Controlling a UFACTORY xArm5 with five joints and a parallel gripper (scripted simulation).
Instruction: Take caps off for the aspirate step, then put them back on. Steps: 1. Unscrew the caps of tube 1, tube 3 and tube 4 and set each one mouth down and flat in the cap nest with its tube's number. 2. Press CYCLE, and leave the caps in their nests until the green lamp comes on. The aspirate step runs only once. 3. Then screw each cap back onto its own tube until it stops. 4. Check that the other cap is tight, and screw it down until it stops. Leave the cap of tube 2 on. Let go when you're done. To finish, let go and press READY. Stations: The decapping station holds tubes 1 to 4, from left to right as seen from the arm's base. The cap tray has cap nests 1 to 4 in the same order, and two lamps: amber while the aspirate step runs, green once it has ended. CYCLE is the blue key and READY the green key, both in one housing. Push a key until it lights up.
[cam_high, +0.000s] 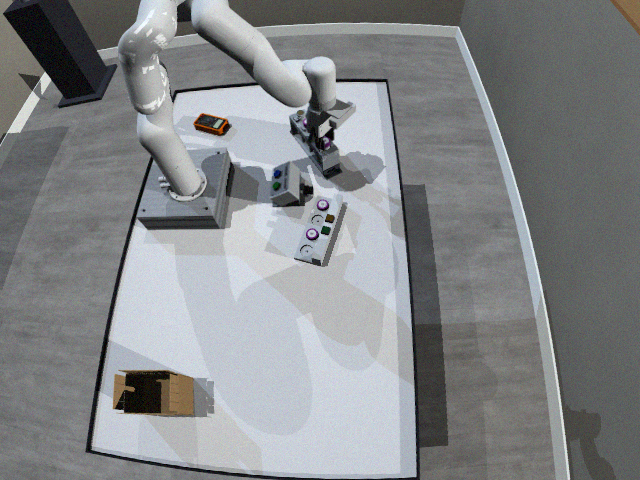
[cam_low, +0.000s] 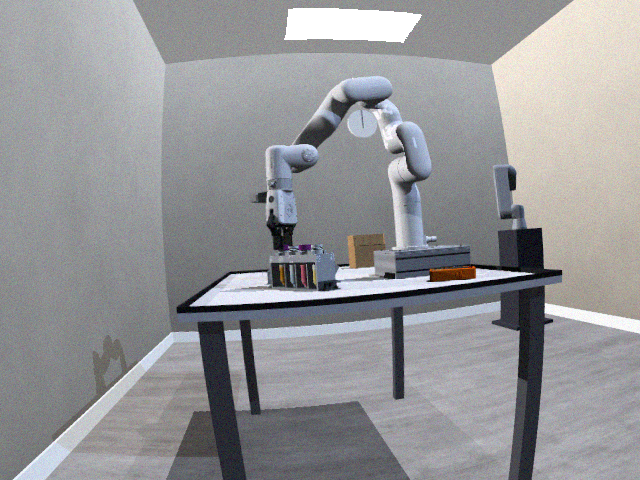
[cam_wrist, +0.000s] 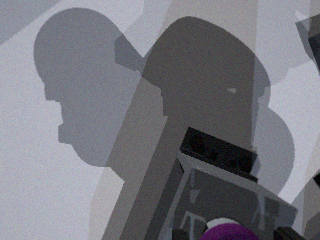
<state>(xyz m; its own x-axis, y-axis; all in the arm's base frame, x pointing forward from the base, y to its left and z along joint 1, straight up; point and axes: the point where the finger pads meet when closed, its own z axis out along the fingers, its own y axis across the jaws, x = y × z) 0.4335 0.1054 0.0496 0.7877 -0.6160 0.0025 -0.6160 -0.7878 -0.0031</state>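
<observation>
My gripper (cam_high: 321, 140) stands upright over the decapping station (cam_high: 316, 144), right above a tube with a purple cap (cam_high: 326, 141). In the wrist view that cap (cam_wrist: 227, 232) sits at the bottom edge between my fingertips, which stand slightly apart from it, so the gripper is open. From the side, the fingers (cam_low: 282, 240) reach down to the top of the tube rack (cam_low: 302, 268). Another purple cap (cam_high: 305, 122) shows partly behind the wrist. The cap tray (cam_high: 320, 227) holds two purple caps, one in the far nest (cam_high: 322, 204) and one in the third nest (cam_high: 311, 234). The other two nests are empty.
The key housing (cam_high: 285, 184) with the blue key (cam_high: 277, 173) and green key (cam_high: 276, 185) stands between the arm base and the tray. The tray's amber lamp (cam_high: 329, 218) and green lamp (cam_high: 325, 229) look dim. An orange device (cam_high: 210, 123) and a cardboard box (cam_high: 154, 392) lie farther off.
</observation>
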